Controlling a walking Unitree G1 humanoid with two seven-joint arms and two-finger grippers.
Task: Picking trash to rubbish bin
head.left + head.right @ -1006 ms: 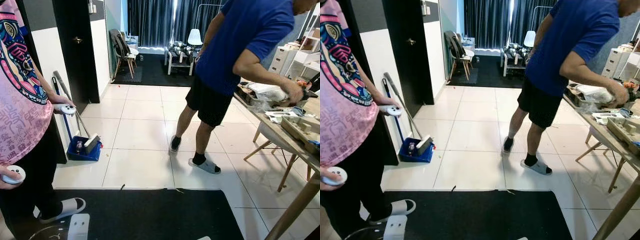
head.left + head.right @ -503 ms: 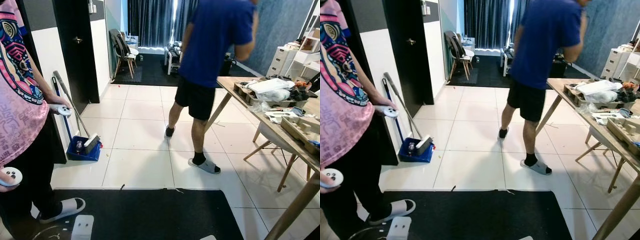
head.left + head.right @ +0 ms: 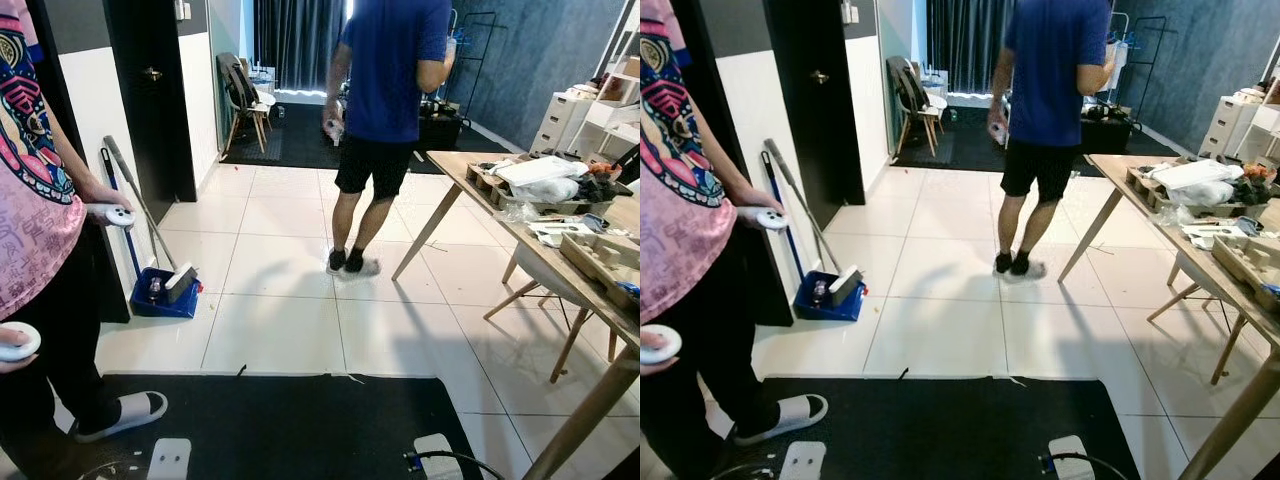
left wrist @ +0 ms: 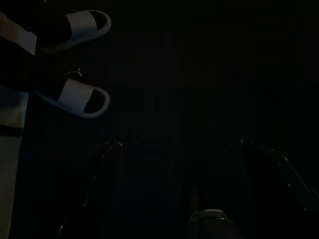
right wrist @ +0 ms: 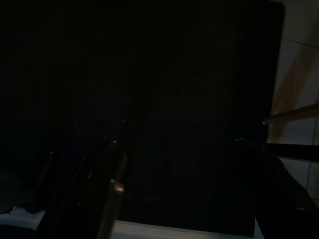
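Observation:
A small dark scrap (image 3: 243, 371) and a pale sliver (image 3: 355, 379) lie on the white tiles at the far edge of the black mat (image 3: 300, 425). A blue dustpan (image 3: 160, 298) with a small bottle (image 3: 155, 290) in it stands by the left wall, a broom (image 3: 140, 205) leaning over it. Both arms hang low over the mat. In the dark left wrist view my left gripper (image 4: 179, 144) is open above the mat, near two white slippers (image 4: 82, 97). My right gripper (image 5: 177, 147) is open too, with nothing between its fingers.
A person in a pink shirt (image 3: 30, 230) stands close at the left, a white controller (image 3: 112, 214) in each hand. A person in a blue shirt (image 3: 390, 70) stands mid-room, back turned. A cluttered wooden table (image 3: 560, 262) runs along the right. Chairs (image 3: 245, 105) stand farther back.
The person in blue left the table and walked away toward the back of the room. The white part on the right has come further into view at the bottom edge.

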